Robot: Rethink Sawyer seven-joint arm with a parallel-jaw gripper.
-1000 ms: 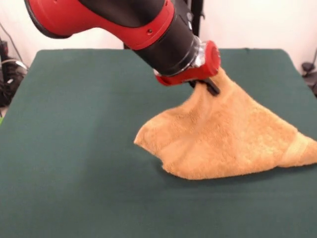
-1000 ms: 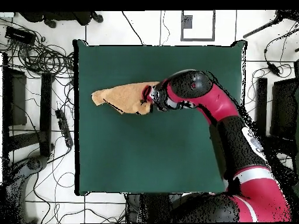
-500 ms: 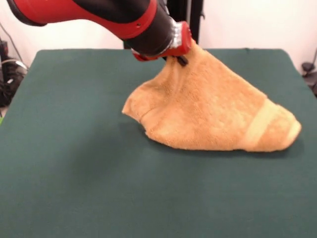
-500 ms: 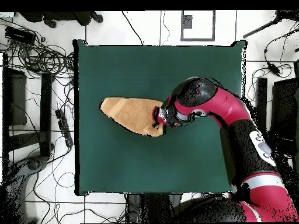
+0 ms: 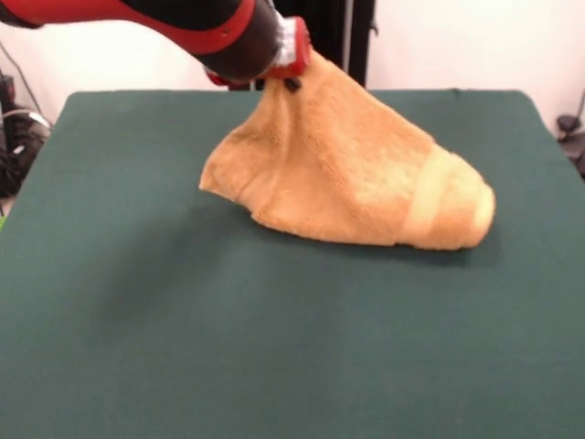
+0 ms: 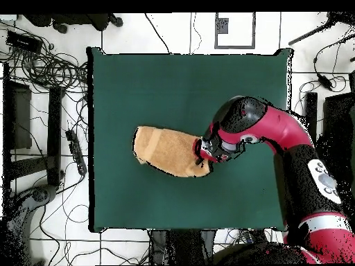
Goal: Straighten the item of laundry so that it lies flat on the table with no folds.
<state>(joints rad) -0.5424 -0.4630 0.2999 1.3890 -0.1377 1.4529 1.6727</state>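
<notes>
Clearly bunched rather than flat, the one golden-orange towel (image 5: 347, 178) hangs from its highest point, where the pincer (image 5: 291, 82) is clamped shut on a peak of the cloth, its dark tips just showing under the red flange. From that pinch the fabric fans downward and away from the pincer in a tent shape: one lobe drops below the pincer and toward the arm's side in the front view, while the longer body slopes off to the opposite side and ends in a rounded, folded-over tip crossed by a single paler woven band (image 5: 425, 197). The lower edge of the towel rests on the counter (image 5: 183, 347), with the raised part clear of it. Seen from overhead, the towel (image 6: 166, 151) lies as a compact wedge stretching away from the pincer (image 6: 204, 151), near the middle of the one dark green counter (image 6: 173, 83). One red and black arm (image 6: 291, 149) reaches in to the pinch; cables (image 6: 41, 66) lie on the floor beyond the counter's edge.
</notes>
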